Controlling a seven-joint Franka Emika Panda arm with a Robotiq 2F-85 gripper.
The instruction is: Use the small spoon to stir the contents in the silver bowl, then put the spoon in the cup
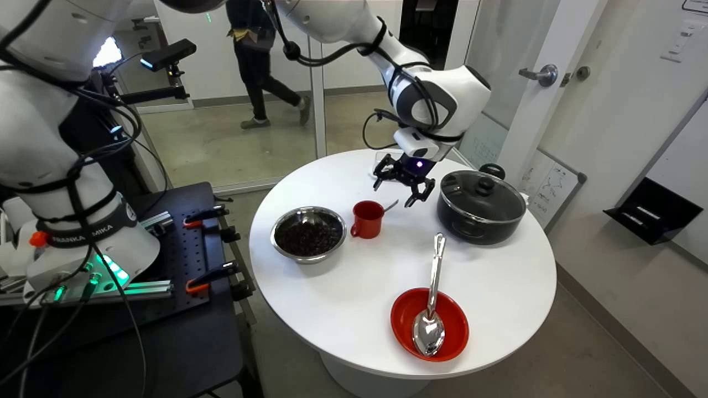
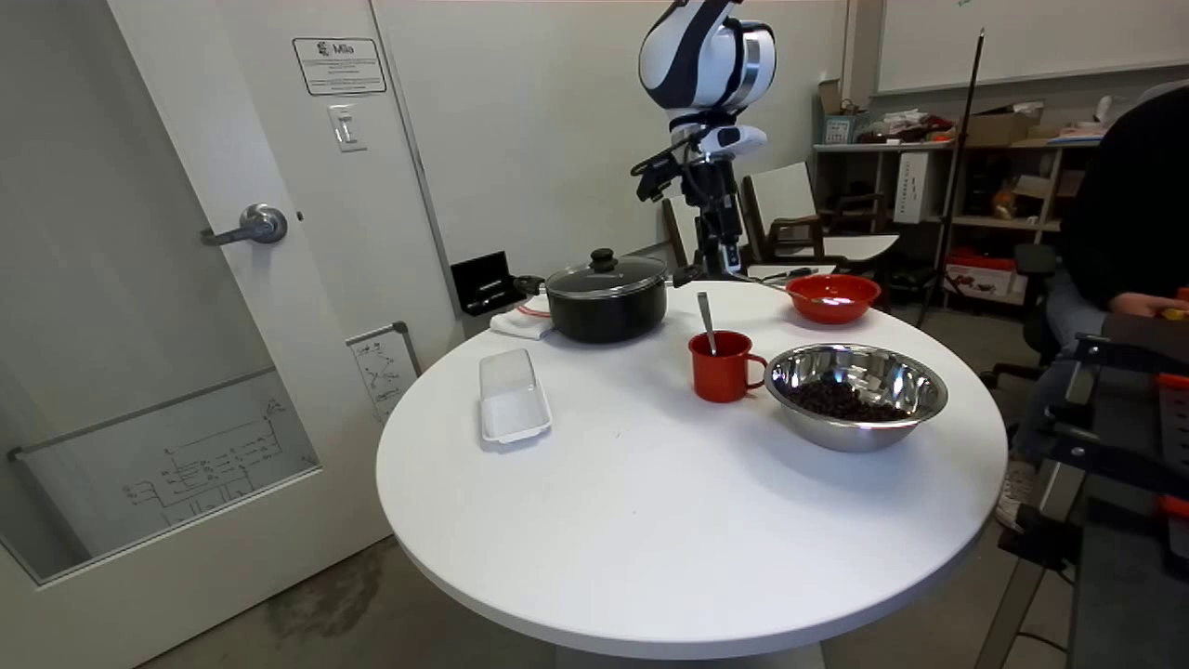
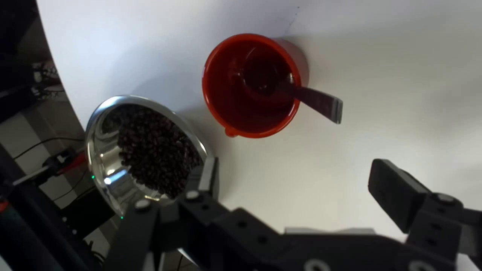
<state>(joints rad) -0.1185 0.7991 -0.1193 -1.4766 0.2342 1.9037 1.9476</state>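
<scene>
The small spoon stands in the red cup (image 1: 366,219), its handle (image 1: 391,205) leaning out over the rim. Both show in an exterior view, cup (image 2: 717,373) and spoon (image 2: 706,321), and in the wrist view, cup (image 3: 226,79) and spoon handle (image 3: 318,101). The silver bowl (image 1: 310,258) with dark beans stands close beside the cup. It also shows in an exterior view (image 2: 841,435) and the wrist view (image 3: 103,160). My gripper (image 1: 392,195) is open and empty, above the table and apart from the cup. In the wrist view its fingers (image 3: 295,180) are spread below the cup.
A black lidded pot (image 1: 478,232) stands on the white round table (image 1: 343,293). A red shallow dish (image 1: 401,312) holds a long silver spoon (image 1: 435,276) that sticks out over its rim. A white tray (image 2: 516,418) and a white cloth (image 2: 520,322) lie near the pot.
</scene>
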